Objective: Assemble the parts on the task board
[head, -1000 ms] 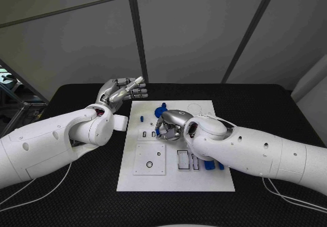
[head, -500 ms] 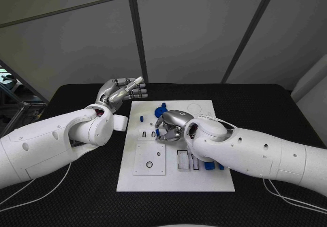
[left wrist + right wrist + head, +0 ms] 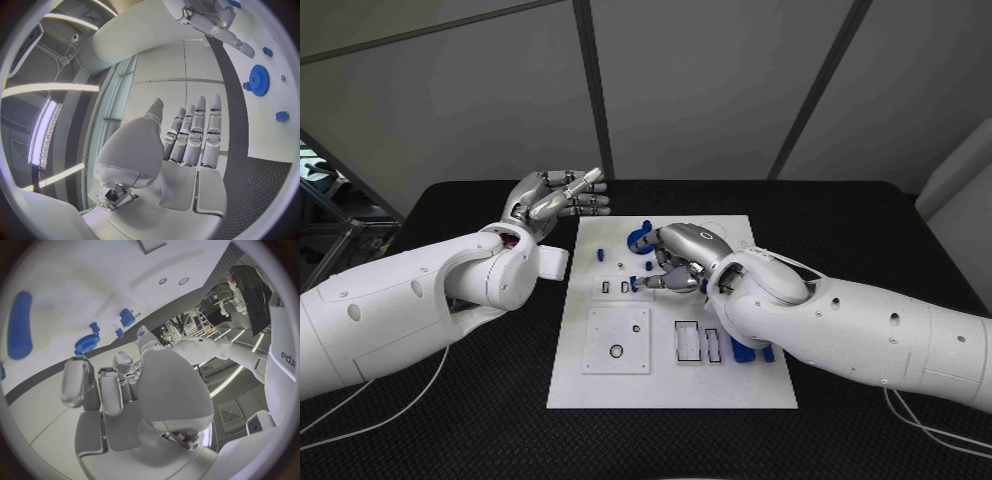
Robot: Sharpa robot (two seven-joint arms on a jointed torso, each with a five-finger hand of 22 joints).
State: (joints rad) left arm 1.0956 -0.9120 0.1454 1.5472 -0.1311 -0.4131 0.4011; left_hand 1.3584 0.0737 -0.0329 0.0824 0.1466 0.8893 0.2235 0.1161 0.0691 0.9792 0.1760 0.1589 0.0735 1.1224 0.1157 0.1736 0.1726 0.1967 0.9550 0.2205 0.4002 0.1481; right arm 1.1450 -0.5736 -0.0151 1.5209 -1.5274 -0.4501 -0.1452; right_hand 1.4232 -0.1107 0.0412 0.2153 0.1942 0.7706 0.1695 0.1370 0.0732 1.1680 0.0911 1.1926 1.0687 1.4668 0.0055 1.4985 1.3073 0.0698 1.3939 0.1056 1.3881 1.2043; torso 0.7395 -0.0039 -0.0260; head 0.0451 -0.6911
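The task board lies mid-table, with a blue gear and small blue parts at its far end and longer blue pieces near its right edge. The right hand hovers low over the board's middle, fingers curled inward; whether they pinch a part, I cannot tell. The left hand waits off the far-left corner, fingers straight, together, holding nothing. Likely a part is being seated; next the right hand withdraws.

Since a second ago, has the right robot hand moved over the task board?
Yes. The right robot hand has risen slightly over the task board's middle, near the blue gear.
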